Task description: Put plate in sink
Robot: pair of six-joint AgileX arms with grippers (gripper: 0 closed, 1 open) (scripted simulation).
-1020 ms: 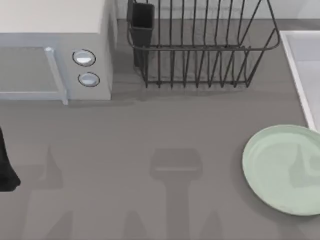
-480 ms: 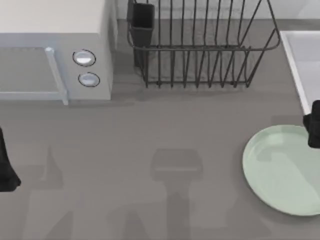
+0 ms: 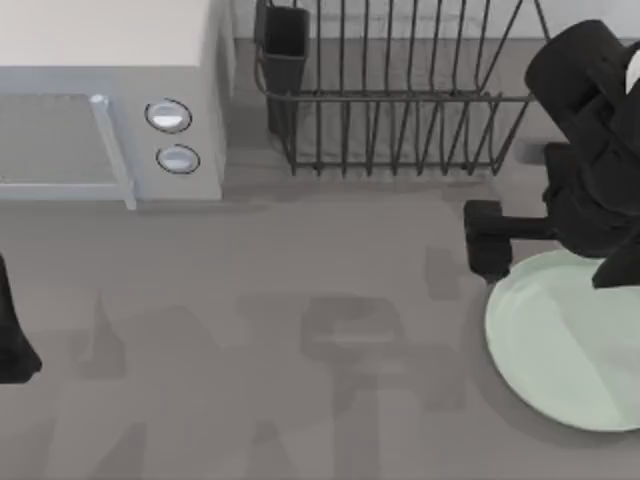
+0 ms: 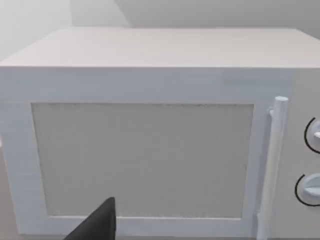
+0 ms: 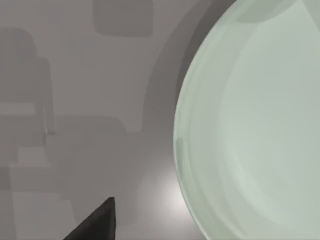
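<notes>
**Right arm closes in on the plate's rim**

The plate [image 3: 560, 340] lies flat on the worktop [image 3: 300, 300] at the right, untouched. To do this well, the right tool [image 3: 490, 250] should meet the raised rim squarely, one finger above and one below, and bite firmly, since the glossy surface looks slippery.

The right arm reaches in over the plate's far-left edge; whether its fingers are open, I cannot tell. The left tool [image 3: 12, 340] sits parked at the left edge, its state also unclear.
</notes>
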